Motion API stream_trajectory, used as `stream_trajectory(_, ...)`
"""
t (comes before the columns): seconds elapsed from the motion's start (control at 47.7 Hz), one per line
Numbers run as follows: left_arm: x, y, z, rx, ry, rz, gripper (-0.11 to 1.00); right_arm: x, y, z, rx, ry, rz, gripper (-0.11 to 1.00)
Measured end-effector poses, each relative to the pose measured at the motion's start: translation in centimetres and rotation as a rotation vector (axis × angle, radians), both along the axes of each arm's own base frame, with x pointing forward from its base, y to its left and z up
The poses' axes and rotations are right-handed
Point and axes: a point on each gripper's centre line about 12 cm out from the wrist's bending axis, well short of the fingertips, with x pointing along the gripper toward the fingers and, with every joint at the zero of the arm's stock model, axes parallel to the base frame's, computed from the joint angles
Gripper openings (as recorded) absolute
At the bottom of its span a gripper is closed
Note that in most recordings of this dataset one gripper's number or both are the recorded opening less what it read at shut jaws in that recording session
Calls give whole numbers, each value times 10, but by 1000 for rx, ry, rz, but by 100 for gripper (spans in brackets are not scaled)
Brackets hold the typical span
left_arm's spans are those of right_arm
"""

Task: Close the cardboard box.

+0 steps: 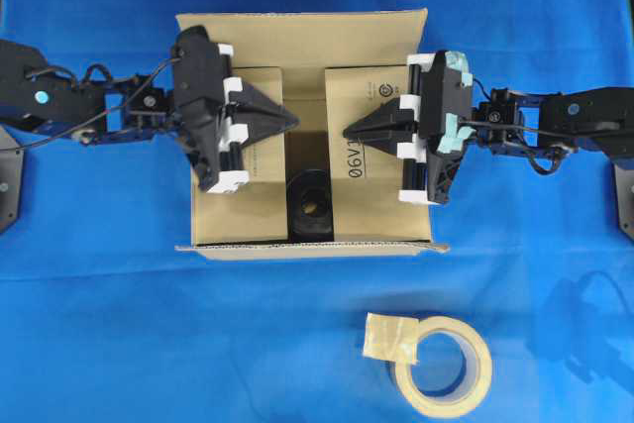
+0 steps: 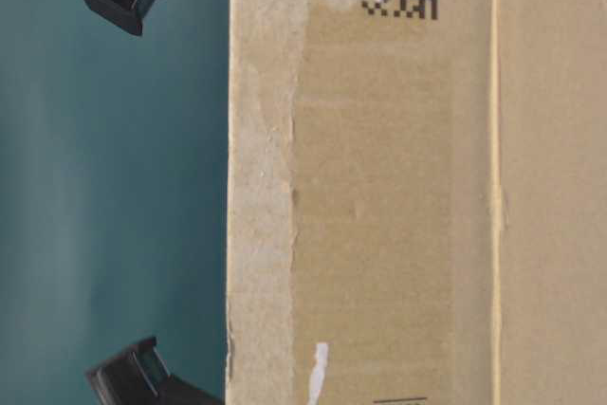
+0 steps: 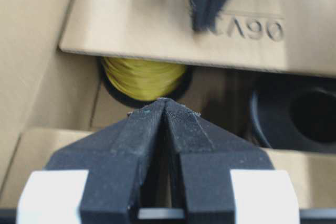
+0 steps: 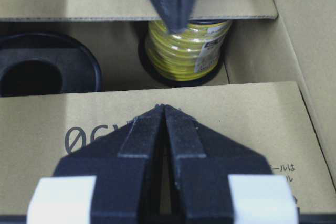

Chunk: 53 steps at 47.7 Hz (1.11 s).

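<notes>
The cardboard box [image 1: 307, 37] stands in the middle of the worktop [image 1: 99, 324], which is covered with a blue cloth. Its two short inner flaps are folded down, one from each side, and a dark gap stays between them. The two long flaps at the far and near sides are not folded in.

The left gripper [image 1: 289, 120] lies over the left flap [image 1: 258, 195], and its tip points to the middle of the box. Its two fingers are pressed together and hold nothing. The right gripper [image 1: 355, 132] lies over the right flap [image 1: 381, 200] in the same way, tip against tip with the other but apart from it. It is also closed and empty.

Through the gap I can see a black round object [image 1: 312, 205] with a hole in it, and, in the wrist views, a spool of yellow wire [image 4: 186, 51] beside it.

On the cloth near the box lies a beige tape roll [image 1: 443, 369].
</notes>
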Motion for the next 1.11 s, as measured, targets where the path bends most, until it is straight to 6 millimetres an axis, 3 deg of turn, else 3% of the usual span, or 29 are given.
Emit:
stream_trajectory(0.503,43,56,23,63,-87,104,0,0,1,0,0,0,1,0)
stream_trajectory(0.712,53,59,19,93,-65,91,0,0,2,0,0,-2,5,0)
stream_trajectory(1.11,53,58,-3,77,-10,90,0,0,2,0,1,-2,3,0)
